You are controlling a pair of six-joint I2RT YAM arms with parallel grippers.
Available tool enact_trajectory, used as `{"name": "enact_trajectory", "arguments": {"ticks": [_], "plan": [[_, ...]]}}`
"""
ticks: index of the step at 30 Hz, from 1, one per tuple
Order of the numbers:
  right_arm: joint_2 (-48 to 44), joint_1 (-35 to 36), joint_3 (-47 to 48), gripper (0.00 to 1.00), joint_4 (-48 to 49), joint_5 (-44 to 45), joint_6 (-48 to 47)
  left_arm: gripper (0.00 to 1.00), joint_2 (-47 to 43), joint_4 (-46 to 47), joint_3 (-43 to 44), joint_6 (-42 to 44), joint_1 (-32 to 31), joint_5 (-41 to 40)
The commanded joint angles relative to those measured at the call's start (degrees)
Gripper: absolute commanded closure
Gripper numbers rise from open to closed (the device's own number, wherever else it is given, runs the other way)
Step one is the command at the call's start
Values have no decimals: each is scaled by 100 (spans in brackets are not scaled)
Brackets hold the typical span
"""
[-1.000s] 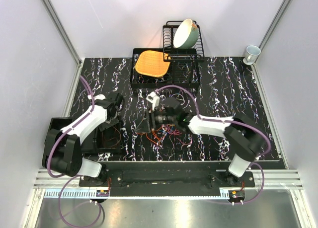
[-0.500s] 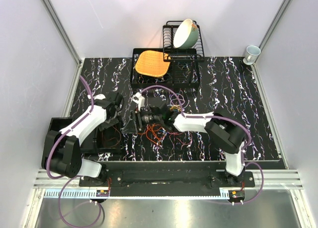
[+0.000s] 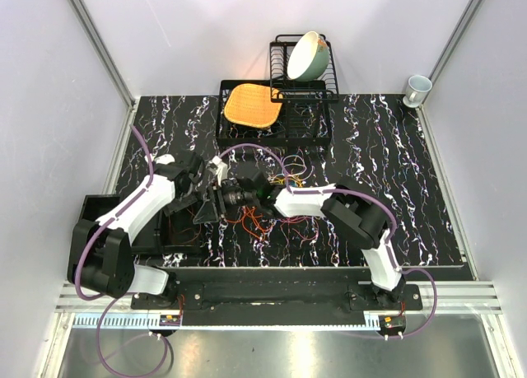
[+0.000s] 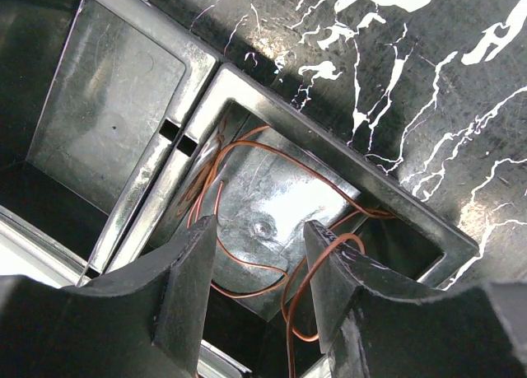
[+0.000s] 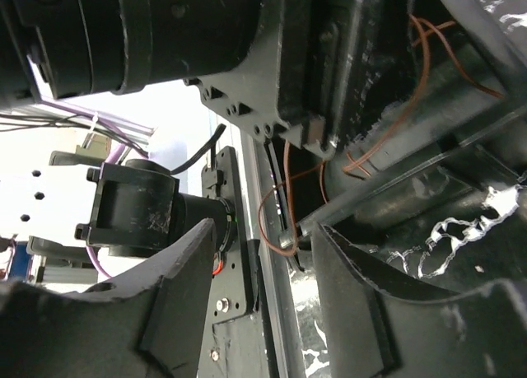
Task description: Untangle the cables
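The cables (image 3: 270, 217) lie as a loose tangle of orange-red, yellow, blue and purple wire loops on the marbled table, under my right forearm. More orange wires (image 3: 188, 223) lie in a black compartment bin (image 3: 174, 240) at the left. My left gripper (image 3: 184, 202) hangs open over that bin; in the left wrist view the gripper (image 4: 262, 230) stands above orange wire (image 4: 328, 262) that loops across its right finger, unclamped. My right gripper (image 3: 207, 203) is open beside the left one. In its wrist view the gripper (image 5: 263, 230) is empty, with an orange loop (image 5: 261, 222) ahead.
A dish rack holding a pale green bowl (image 3: 309, 55) and a black tray with an orange woven disc (image 3: 249, 104) stand at the back. A mug (image 3: 417, 88) is at the back right corner. The bin's rim (image 4: 354, 160) lies under the left jaws.
My right arm has stretched leftward, carrying its gripper from the tangle to the bin beside the left gripper. The left arm has barely moved.
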Motion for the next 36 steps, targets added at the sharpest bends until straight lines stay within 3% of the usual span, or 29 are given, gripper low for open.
{"name": "enact_trajectory", "arguments": {"ticks": [1,14,17,19,22,27,28,33,34,35,36], "plan": [[182,145,428,46,253,-159,-12,48,-168,-17,196,62,32,76],[446,189,675,72,323,-185,93,48,-247,-44,222,79,32,111],[437,180,675,91,340,-168,93,45,-405,-61,266,70,41,269],[428,180,648,100,349,-185,93,36,-641,-35,284,123,41,305],[393,180,561,100,498,-212,154,26,-888,-52,380,219,111,313],[341,180,473,100,551,-186,146,18,-1047,-412,819,316,225,111],[332,180,464,100,560,-185,146,1,-1143,-439,863,343,225,111],[305,172,402,100,586,-168,128,6,-1477,-501,978,466,243,313],[297,189,402,100,595,-168,128,10,-1591,-509,961,492,234,340],[297,180,393,100,595,-168,120,22,-1653,-501,908,510,234,418],[288,180,385,100,604,-168,111,25,-1697,-501,864,519,234,462]]}}
